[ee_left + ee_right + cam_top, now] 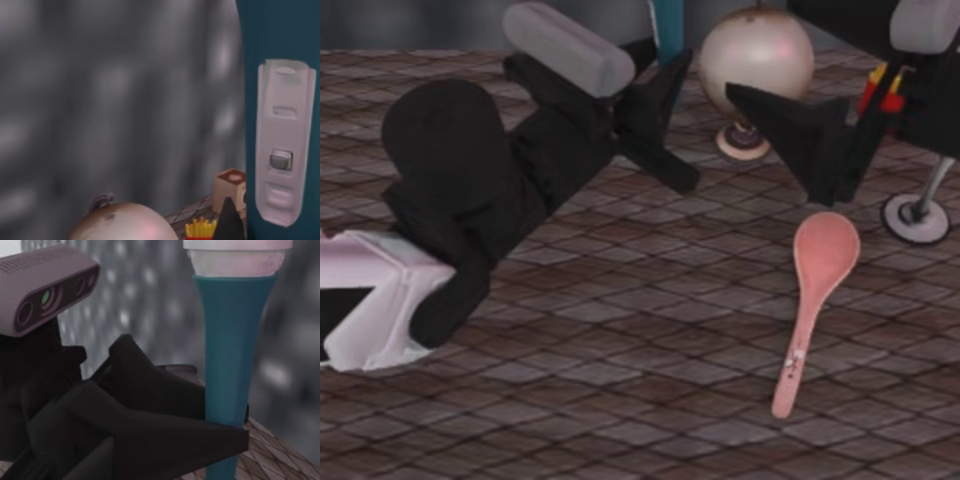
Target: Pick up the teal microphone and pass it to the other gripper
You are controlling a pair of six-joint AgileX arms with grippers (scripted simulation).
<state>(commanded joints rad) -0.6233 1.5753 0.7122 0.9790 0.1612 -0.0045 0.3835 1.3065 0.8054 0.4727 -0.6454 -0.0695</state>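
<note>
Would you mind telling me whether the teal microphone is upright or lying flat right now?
Upright. The teal microphone stands vertical in the left claw, white head up, lifted off the table.

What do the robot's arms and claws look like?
Both arms are black. The left claw has two pointed wedge fingers, a grey cylinder on top, a bulky round wrist and a white sleeve. The right claw has black wedge fingers and a grey block.

Dim, even light on the table, soft shadows only, and both wrist views' backgrounds blur into grey smears.
</note>
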